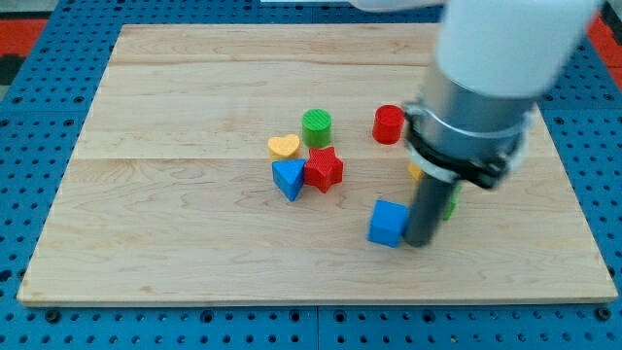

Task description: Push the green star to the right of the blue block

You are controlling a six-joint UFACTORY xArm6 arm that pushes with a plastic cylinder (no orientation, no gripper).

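The blue cube (pixel 388 223) lies right of the board's middle, toward the view's bottom. My tip (pixel 418 243) stands right against the cube's right side. The green star (pixel 452 201) is mostly hidden behind the rod; only a green sliver shows just right of it, so it lies right of the blue cube. The arm's wide grey body (pixel 486 87) covers the board's upper right.
A green cylinder (pixel 316 127), a yellow heart (pixel 283 147), a blue triangle (pixel 288 179) and a red star (pixel 324 169) cluster at the middle. A red cylinder (pixel 388 124) stands beside the arm. A yellow-orange block (pixel 415 172) peeks out behind the rod. The wooden board (pixel 175 214) sits on blue pegboard.
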